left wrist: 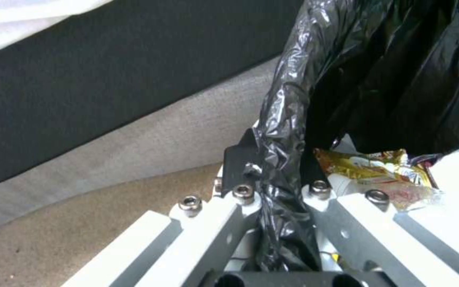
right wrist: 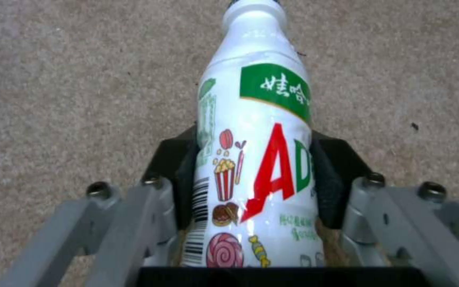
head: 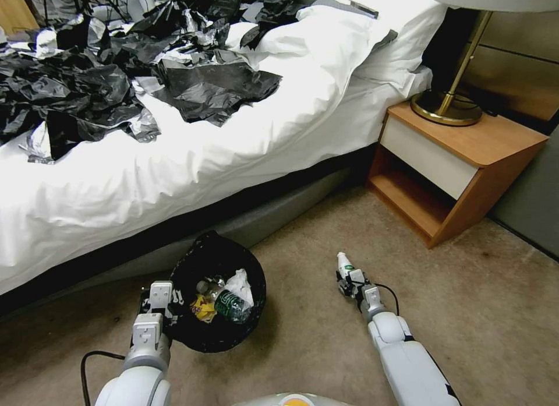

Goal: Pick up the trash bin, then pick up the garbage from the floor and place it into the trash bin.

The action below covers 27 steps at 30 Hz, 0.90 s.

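The trash bin (head: 201, 257), lined with a black bag, stands on the carpet beside the bed. My left gripper (head: 160, 298) is shut on its near-left rim; in the left wrist view the black bag rim (left wrist: 285, 119) is pinched between the jaws of the left gripper (left wrist: 280, 177). Inside the bin lie a yellow wrapper (head: 202, 308) (left wrist: 373, 165), a clear bottle with a green label (head: 231, 305) and crumpled white paper (head: 240, 282). My right gripper (head: 349, 281) (right wrist: 256, 175) is closing on a white bottle (head: 345, 262) (right wrist: 256, 119) with a green label, low over the carpet to the bin's right.
A bed with white sheets (head: 192, 155) runs along the far side, strewn with black plastic bags (head: 105, 80). A wooden nightstand (head: 454, 161) with a brass lamp (head: 448, 106) stands at the right. Bare carpet (head: 477, 301) spreads right of my right arm.
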### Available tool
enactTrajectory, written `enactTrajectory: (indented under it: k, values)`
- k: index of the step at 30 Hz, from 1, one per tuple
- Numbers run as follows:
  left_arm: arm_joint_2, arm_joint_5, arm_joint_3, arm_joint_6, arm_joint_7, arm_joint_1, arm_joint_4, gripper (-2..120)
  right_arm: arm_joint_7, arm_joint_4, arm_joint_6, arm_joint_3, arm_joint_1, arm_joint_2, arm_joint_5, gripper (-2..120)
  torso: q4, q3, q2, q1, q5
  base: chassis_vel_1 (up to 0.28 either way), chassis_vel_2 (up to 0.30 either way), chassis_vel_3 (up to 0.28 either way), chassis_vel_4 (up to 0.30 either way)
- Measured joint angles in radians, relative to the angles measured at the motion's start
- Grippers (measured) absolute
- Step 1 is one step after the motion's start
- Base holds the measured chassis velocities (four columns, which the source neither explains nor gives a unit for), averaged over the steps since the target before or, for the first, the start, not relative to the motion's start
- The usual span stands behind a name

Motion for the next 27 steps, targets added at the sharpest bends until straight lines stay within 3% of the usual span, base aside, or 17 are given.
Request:
enactTrajectory:
  k: [14,20,27]
  values:
    - [0.001,-0.002,0.000,0.002,0.000,-0.006,0.005,1,0.012,0.047,0.003,-0.012,-0.012,-0.013,0.004,17,0.0001,0.000,0.000,0.000,0.0004,0.000,0.000,0.000,0.000]
    - [0.003,0.002,0.005,0.001,-0.001,-0.006,0.012,1,0.032,0.228,0.003,-0.062,-0.069,-0.040,0.071,16,0.0000,0.000,0.000,0.000,0.0004,0.000,0.000,0.000,0.000]
    - [0.001,0.011,0.016,0.000,-0.003,-0.003,0.014,1,-0.034,0.624,0.133,-0.161,-0.187,-0.072,0.137,15,0.0001,0.000,0.000,0.000,0.0002,0.000,0.000,0.000,0.000]
